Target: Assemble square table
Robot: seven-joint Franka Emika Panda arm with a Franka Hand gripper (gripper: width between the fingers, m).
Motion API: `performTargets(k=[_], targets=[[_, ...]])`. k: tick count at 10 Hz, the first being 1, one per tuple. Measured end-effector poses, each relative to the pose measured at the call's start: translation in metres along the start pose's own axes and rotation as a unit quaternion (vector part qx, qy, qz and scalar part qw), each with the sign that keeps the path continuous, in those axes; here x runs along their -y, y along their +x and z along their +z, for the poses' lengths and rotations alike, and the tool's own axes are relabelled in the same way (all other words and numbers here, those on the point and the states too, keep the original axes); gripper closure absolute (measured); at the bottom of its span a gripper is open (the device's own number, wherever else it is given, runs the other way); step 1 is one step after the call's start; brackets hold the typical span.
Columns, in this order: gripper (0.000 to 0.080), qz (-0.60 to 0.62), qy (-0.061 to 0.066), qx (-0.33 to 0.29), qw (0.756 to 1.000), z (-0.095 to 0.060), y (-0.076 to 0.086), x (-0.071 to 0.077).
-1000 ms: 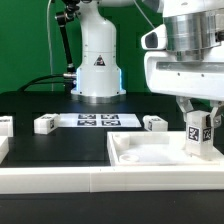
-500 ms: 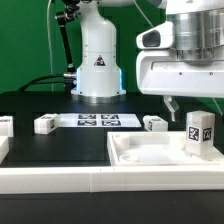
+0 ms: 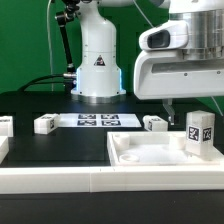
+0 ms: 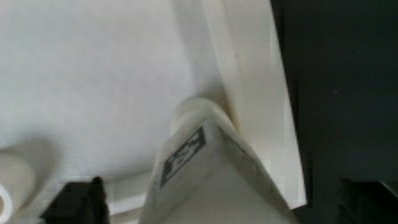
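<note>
Exterior view, with clock directions read on that picture. The square tabletop [image 3: 150,158] lies rim-up on the black table, filling the five o'clock region. One white leg [image 3: 200,135] stands upright in the tabletop's corner between three and four o'clock, with its tag facing the camera. The gripper [image 4: 222,205] hangs directly above this leg with its jaws spread wide and nothing pinched. In the wrist view its dark fingertips [image 4: 80,200] sit on either side of the leg, clear of it.

Three more legs [image 3: 153,123] lie loose on the table, one just past centre toward three o'clock and two out toward nine o'clock. The marker board [image 3: 97,120] lies at centre.

You cannot tell from these views how firmly the standing leg is seated. If it is only partly screwed in, a finger brushing it during a sideways move could tilt or topple it. Lift clear before travelling. Nothing visibly pins the tabletop, so a knock could also slide it and put the later legs out of line.
</note>
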State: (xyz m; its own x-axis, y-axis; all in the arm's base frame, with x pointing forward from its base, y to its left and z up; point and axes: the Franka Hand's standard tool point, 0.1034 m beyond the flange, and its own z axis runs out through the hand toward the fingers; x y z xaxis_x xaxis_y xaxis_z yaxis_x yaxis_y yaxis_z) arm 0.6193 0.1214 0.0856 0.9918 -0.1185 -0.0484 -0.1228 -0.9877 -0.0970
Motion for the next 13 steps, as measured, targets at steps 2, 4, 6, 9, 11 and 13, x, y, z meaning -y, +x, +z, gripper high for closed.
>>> performTargets(k=[2, 4, 6, 9, 11, 13], targets=[[0.0151, -0.084, -0.002, -0.001, 0.996, 0.0002, -0.0001, 0.0006], [0.0151, -0.159, -0.003, -0.001, 0.987, 0.0002, 0.0001, 0.0006], [0.0151, -0.253, -0.003, -0.002, 0.967, -0.0017, 0.0024, -0.0015], [0.0151, -0.304, -0.003, -0.003, 0.953, -0.0032, 0.0052, -0.0049], [0.0343, -0.300, -0.003, -0.003, 0.954, -0.0032, 0.0052, -0.0050], [0.0509, -0.285, -0.002, -0.004, 0.958, -0.0032, 0.0053, -0.0050]])
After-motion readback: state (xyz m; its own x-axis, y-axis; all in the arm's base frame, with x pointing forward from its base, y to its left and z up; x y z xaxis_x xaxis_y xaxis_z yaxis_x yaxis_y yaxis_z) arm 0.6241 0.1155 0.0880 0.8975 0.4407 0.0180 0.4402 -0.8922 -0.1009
